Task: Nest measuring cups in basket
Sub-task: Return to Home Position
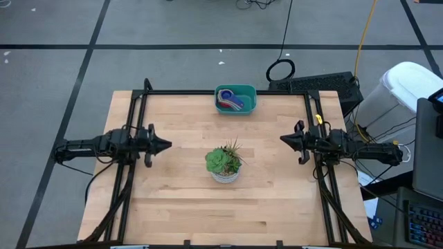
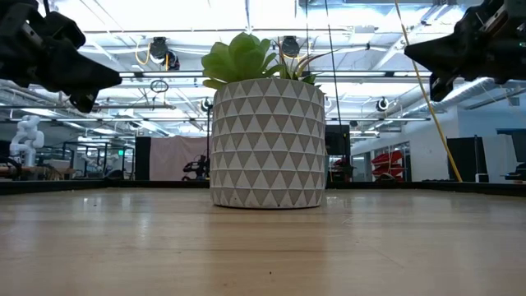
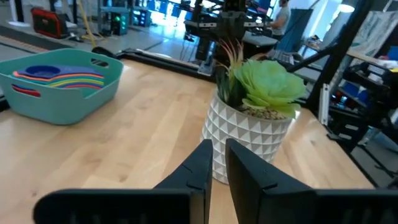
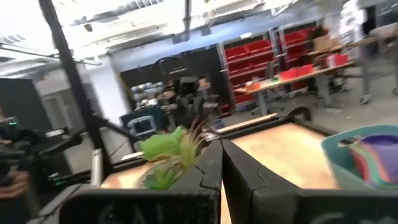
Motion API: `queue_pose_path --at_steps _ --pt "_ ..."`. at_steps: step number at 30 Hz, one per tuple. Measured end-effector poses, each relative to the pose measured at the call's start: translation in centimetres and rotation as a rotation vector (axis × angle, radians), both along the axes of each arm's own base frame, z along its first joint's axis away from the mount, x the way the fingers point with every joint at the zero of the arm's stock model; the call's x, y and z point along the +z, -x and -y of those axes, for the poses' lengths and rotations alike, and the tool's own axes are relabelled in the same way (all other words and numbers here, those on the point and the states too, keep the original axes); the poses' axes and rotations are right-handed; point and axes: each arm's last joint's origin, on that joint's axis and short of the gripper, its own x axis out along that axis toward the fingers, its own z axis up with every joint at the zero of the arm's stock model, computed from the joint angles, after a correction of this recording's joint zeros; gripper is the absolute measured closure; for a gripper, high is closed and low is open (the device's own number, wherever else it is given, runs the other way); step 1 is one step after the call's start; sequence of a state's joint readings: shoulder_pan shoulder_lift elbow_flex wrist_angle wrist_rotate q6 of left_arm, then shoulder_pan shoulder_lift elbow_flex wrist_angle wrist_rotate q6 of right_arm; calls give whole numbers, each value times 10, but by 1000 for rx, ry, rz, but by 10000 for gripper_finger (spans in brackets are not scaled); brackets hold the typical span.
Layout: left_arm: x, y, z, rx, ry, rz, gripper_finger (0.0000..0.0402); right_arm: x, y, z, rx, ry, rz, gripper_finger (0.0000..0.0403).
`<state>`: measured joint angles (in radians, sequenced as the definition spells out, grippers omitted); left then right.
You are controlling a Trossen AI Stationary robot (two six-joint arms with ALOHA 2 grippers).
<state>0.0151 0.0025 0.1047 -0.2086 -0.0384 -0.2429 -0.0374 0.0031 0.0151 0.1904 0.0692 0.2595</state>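
The teal basket [image 1: 250, 93] stands at the middle of the table's far edge. Several coloured measuring cups [image 1: 230, 102] lie stacked one in another inside it, also seen in the left wrist view [image 3: 59, 76] and the right wrist view [image 4: 373, 155]. My left gripper [image 1: 168, 145] hovers above the table's left side, pointing level toward the middle, its fingers [image 3: 219, 146] a narrow gap apart with nothing between them. My right gripper [image 1: 282, 139] hovers above the right side, facing the left one, shut [image 4: 222, 146] and empty.
A green succulent in a white patterned pot [image 1: 223, 164] stands at the table's middle, between the two grippers and nearer than the basket. Black frame rails [image 1: 138, 117] run along the table's left, right and far edges. Bare wood lies along the near edge.
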Motion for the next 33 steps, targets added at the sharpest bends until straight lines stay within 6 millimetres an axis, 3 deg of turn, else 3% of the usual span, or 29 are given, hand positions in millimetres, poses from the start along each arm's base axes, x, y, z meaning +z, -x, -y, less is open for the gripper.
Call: queue_pose_path --at_steps 18,33 --pt "-2 0 0 -24 -64 -20 353 -10 -2 -4 100 178 -115 403" --pt "5 0 1 -41 -257 44 353 -11 -1 -5 146 260 -118 403"
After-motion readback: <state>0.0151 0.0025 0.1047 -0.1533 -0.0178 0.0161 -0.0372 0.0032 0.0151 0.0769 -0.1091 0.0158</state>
